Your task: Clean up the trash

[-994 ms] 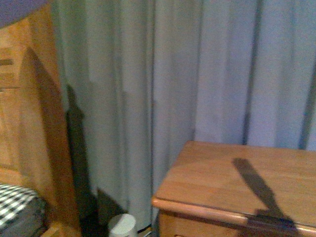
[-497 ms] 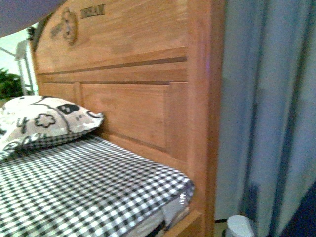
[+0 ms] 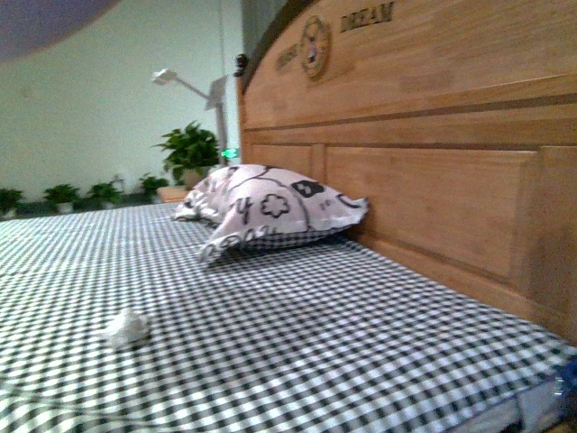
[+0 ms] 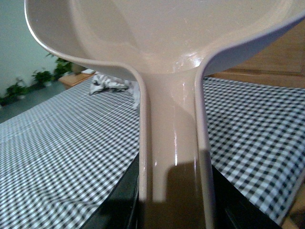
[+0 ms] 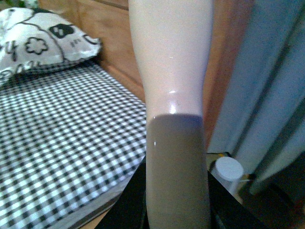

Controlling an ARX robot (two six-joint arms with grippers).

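The trash, a small crumpled ball of white paper (image 3: 127,327), lies on the black-and-white checked bed sheet (image 3: 297,334) at the near left in the front view. Neither gripper shows in the front view. In the left wrist view my left gripper (image 4: 174,210) is shut on the handle of the beige-pink dustpan (image 4: 162,33), whose scoop is held above the sheet. In the right wrist view my right gripper (image 5: 176,210) is shut on the pale brush handle (image 5: 171,62), held over the bed's edge. The paper ball does not show in either wrist view.
A white pillow with black cartoon print (image 3: 270,209) lies against the wooden headboard (image 3: 433,144); it also shows in the right wrist view (image 5: 43,40). Blue-grey curtains (image 5: 267,86) and a white round lid (image 5: 228,169) stand beside the bed. Potted plants (image 3: 189,149) and a lamp stand beyond the bed.
The front view has swung left: from curtains and a wooden nightstand, past the headboard edge, to the bed with the pillow and paper ball.
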